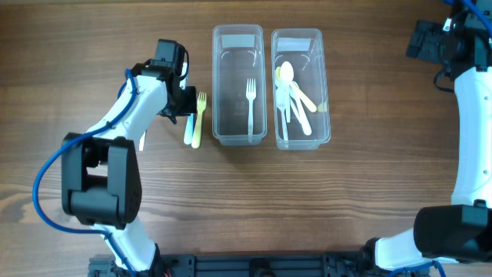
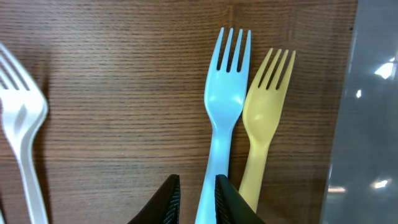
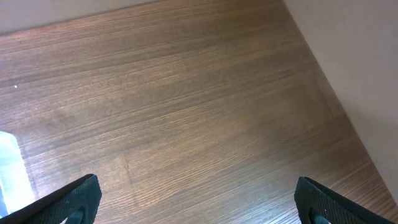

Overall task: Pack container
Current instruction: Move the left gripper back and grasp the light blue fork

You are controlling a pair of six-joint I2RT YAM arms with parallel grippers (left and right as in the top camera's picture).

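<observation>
Observer: Near edge first. Both arm bases sit at our side of the wooden table (image 1: pixel 346 200), one to the left, one to the right.

Recorder: Logged. Left arm?

Observer: It reaches forward. The left gripper (image 1: pixel 184 104) is low over the wood, just left of the containers. Jaws are drawn narrow and hover above the handle of the blue fork (image 2: pixel 225 93). The handle lies below the fingers (image 2: pixel 233 202); a dark sliver shows on one side. It is not pinched.

Recorder: Position of that fork?

Observer: On the table, tines pointing away from us. The yellow fork (image 2: pixel 264 118) lies right alongside it on the container side, parallel, shoulders touching. A loose white fork (image 2: pixel 22 124) lies further left, apart from the pair and partly cut off in the wrist view.

Recorder: Containers?

Observer: Two clear tubs side by side, long walls close together. The left container (image 1: pixel 217 85) holds a single packed white fork (image 1: pixel 250 104), lengthwise, tines toward the far end. The right container (image 1: pixel 325 77) holds a pile of spoons (image 1: pixel 288 96), white and pale yellow, overlapping.

Recorder: Far side?

Observer: The right gripper (image 1: pixel 427 38) is up at the far right corner, well apart from both tubs. Its wrist view shows the fingers spread wide with only bare wood between them, gripping nothing
</observation>
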